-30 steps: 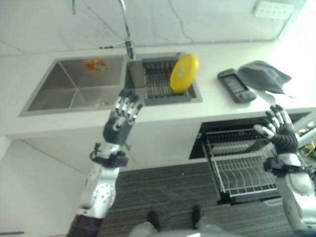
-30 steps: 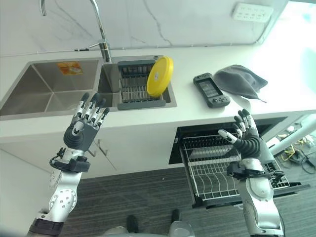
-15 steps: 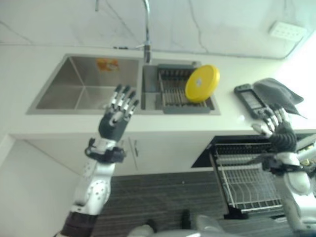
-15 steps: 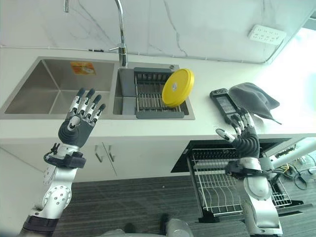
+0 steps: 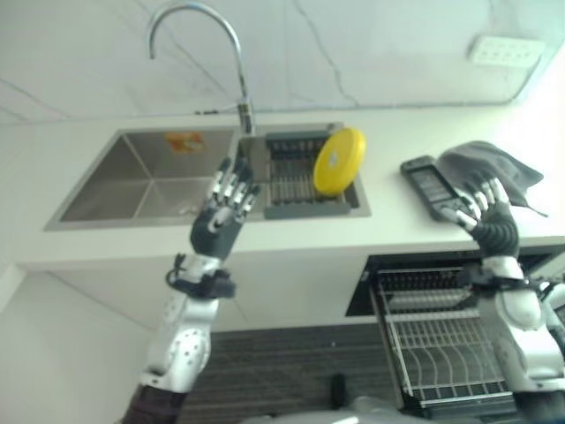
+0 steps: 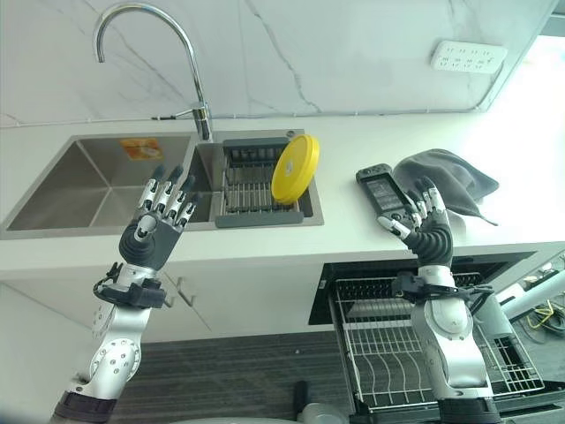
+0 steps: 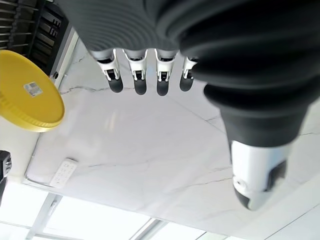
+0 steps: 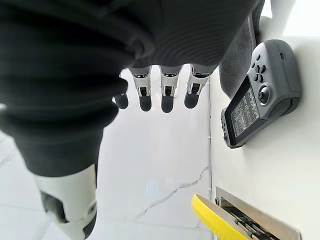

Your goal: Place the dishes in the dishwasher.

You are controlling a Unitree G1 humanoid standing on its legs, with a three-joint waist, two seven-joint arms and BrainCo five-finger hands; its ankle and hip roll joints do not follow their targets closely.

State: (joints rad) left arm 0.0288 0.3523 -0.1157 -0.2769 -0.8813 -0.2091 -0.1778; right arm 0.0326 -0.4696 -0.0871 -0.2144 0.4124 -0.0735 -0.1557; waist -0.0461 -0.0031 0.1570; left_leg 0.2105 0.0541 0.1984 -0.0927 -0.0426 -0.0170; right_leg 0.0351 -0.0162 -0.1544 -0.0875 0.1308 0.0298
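I see 2 silver-grey arms with rounded, dimpled forearm shells. My left hand (image 6: 152, 231) and right hand (image 6: 425, 228) each have silver fingers with dark tips and a thumb. A dark ribbed cover wraps the back of each hand and the wrist, ending in a black collar where it meets the forearm.

We note one yellow round plate (image 6: 294, 168) standing on edge, tilted, at the right end of the dark drying rack (image 6: 256, 188), touching it. Below and right of that rack, the dishwasher's wire rack (image 6: 415, 353) is pulled out.
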